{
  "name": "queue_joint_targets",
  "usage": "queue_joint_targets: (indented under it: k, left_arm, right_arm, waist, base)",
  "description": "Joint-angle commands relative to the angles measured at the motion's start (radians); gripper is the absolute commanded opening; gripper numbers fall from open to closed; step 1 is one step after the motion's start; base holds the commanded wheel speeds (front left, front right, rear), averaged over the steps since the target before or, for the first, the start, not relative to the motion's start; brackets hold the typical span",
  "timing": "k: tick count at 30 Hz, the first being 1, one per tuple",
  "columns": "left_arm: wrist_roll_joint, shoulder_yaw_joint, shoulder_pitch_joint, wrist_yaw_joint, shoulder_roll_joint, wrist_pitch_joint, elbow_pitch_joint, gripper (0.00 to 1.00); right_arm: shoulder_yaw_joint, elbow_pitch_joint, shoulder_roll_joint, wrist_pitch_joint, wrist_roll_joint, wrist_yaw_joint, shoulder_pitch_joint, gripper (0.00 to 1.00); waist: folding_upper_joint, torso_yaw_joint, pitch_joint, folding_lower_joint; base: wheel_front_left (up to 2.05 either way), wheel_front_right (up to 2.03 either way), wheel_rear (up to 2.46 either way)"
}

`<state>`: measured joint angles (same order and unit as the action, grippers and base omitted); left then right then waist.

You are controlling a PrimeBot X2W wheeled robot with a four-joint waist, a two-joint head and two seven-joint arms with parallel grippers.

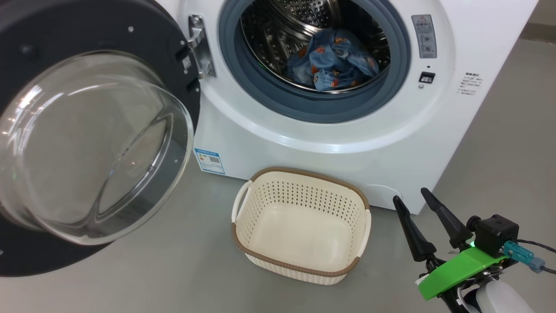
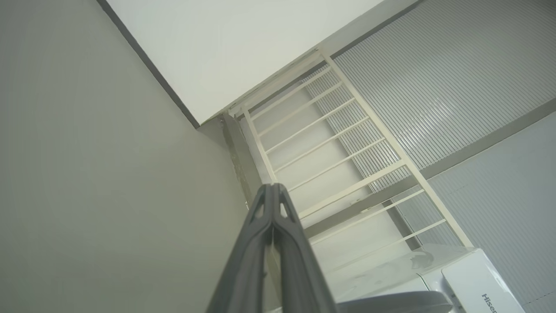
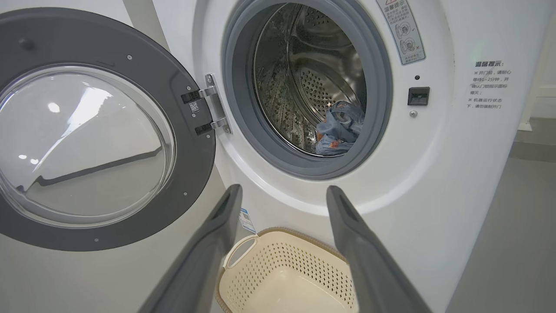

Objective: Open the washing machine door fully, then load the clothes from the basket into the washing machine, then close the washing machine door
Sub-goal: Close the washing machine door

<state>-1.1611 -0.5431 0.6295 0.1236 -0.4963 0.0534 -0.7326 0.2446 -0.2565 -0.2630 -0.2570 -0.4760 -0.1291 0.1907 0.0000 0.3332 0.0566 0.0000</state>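
The white washing machine stands with its round black-rimmed door swung wide open to the left on its metal hinge. Light blue printed clothes lie inside the steel drum. The cream basket sits on the floor in front of the machine with nothing in it. My right gripper is open at the lower right, just right of the basket, holding nothing. My left gripper is shut on nothing, pointing up toward a wall corner.
Grey floor surrounds the basket. A blue label sticker sits low on the machine's front. In the left wrist view a white railing, a ribbed grey wall and the top of a white appliance show.
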Motion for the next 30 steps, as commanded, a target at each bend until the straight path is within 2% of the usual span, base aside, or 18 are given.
queue_joint_targets:
  k: [1,7,18,30]
  left_arm:
    - [-0.015,-0.021,0.011,0.007,-0.076,0.008,0.011,0.0]
    - [-0.076,-0.026,-0.005,0.007,-0.09,0.014,-0.066,0.0]
    - [-0.087,0.033,-0.033,0.007,-0.106,0.022,-0.154,0.0]
    - [-0.131,0.093,-0.042,0.007,-0.108,0.121,-0.189,0.0]
  right_arm:
    - [0.022,0.021,-0.014,-0.005,0.002,-0.002,0.032,1.0]
    - [0.028,0.022,-0.029,-0.005,0.0,-0.002,0.042,1.0]
    - [0.033,0.022,-0.039,-0.005,0.003,-0.002,0.049,1.0]
    - [0.036,0.009,-0.027,-0.005,0.003,-0.002,0.055,1.0]
  waist:
    - [0.0,-0.01,0.01,0.0]
    - [0.0,-0.023,0.025,0.0]
    - [0.0,-0.034,0.043,0.0]
    - [0.0,-0.036,0.038,0.0]
  base:
    - [0.0,0.0,0.0]
    - [0.0,0.0,0.0]
    - [0.0,0.0,0.0]
    - [0.0,0.0,0.0]
